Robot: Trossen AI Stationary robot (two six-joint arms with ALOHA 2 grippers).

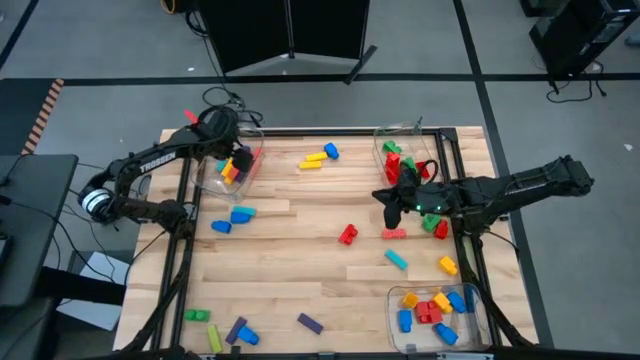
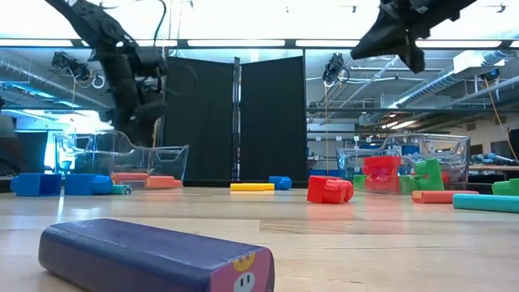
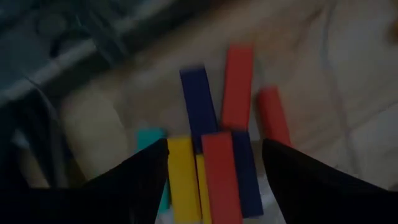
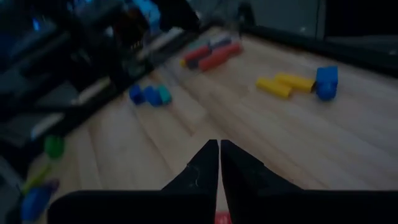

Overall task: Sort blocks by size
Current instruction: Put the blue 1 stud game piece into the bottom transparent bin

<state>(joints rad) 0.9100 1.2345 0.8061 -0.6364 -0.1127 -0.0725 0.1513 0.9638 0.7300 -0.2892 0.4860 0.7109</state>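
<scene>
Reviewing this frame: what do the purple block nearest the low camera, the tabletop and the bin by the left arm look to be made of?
Purple block: likely moulded plastic, smooth with a soft sheen, rounded edges and a printed sticker on its end.
Tabletop: wood, apparently butcher-block planks with visible grain and seams, matte finish.
Bin: clear, glossy plastic by the look of it; the blocks inside show through its wall.

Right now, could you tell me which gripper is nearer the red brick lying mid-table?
Right. The right gripper hangs well above the table, to the right of the red brick; the left gripper is over the far-left bin.
</scene>
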